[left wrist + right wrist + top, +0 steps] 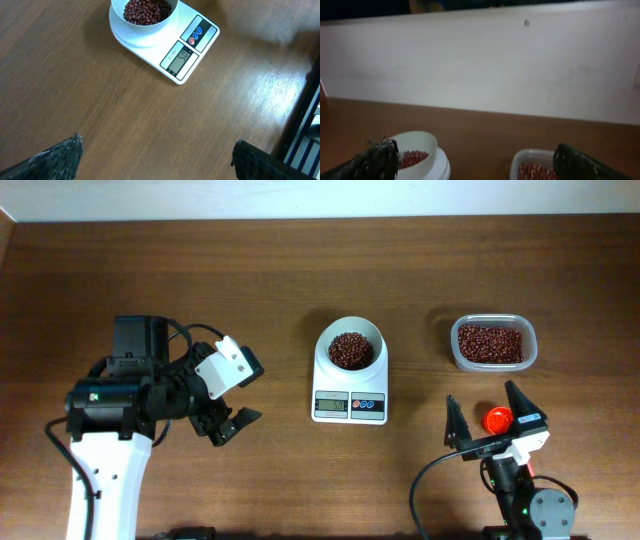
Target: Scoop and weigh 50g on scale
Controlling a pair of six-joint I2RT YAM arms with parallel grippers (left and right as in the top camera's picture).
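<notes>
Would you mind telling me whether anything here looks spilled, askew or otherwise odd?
Nothing stands out. The beans lie inside the bowl on the scale, the rest inside the clear tub, and I see no loose grains on the table.

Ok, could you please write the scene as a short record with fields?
scale: centre of overhead view, display on, digits unclear
bowl: on the scale, holds beans
tub: right of the scale, beans inside
left claw: open, empty, left of the scale
right claw: open, below the tub in overhead view
red round item: between right claw fingers, identity unclear
</notes>
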